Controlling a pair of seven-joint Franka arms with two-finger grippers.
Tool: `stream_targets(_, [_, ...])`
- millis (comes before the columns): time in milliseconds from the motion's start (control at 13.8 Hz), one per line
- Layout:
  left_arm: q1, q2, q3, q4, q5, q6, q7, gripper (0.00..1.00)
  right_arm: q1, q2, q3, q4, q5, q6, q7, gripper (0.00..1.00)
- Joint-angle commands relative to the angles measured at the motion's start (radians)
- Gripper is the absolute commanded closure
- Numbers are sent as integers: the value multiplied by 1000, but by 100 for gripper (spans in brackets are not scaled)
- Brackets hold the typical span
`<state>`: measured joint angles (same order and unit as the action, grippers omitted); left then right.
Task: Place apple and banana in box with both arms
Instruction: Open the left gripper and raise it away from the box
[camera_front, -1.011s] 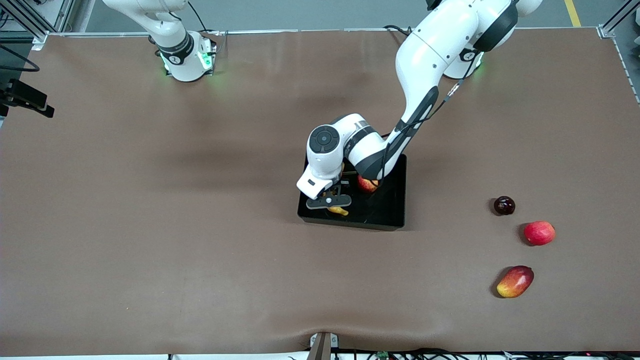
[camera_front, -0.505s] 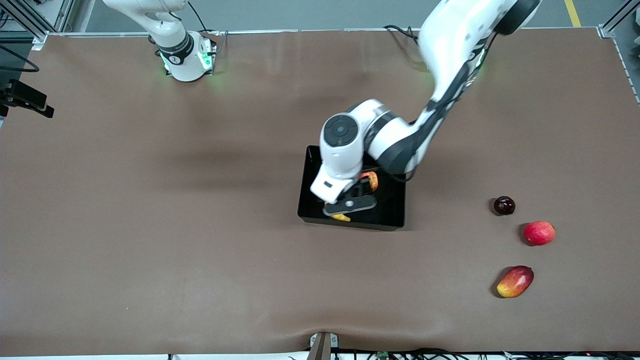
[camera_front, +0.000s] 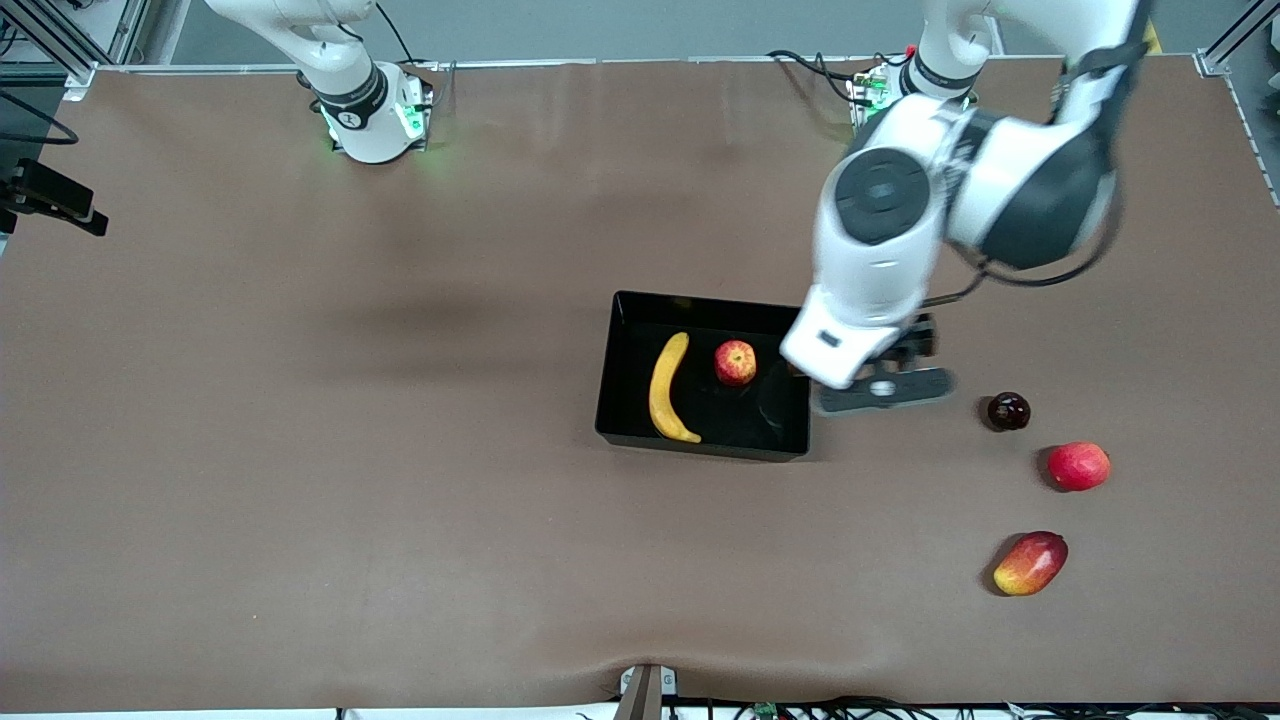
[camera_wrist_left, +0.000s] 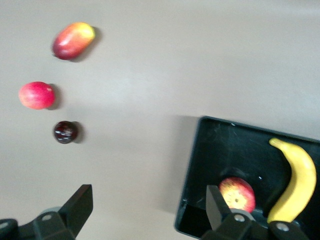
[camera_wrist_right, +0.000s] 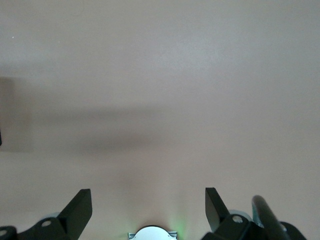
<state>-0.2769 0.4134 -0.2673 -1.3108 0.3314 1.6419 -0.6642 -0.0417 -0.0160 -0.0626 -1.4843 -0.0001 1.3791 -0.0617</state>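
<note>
One banana and one apple lie in the box; three fruits sit at its 3–4 o'clock. Left pincer over the bench, right pincer waiting: both wide open, empty.

A robotics lab: two white arms bolted to a brown-covered table, framed by aluminium struts.

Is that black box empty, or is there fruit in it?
Not empty. The box holds the banana and the apple, lying side by side on its floor, apart.
</note>
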Motion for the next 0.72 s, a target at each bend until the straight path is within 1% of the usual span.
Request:
stream_targets(0, [62,-88,-7,-33,-20,-39,17,0,-26,2,14,6,22,-6,-13,0])
stream_targets(217, [178,-152,-9,-33,-122,-60,148,0,-26,2,14,6,22,-6,-15,0])
stream_targets(433, [296,-194,-18,-30,-144,-86,300,0,-26,2,14,6,22,-6,-15,0])
stream_targets(505, [324,-208,-29,-30,-152,-86,342,0,-26,2,14,6,20,-6,-15,0])
stream_targets(650, [329,-240,-13,-34,-161,-90,371,0,-26,1,14,6,22,-6,-15,0])
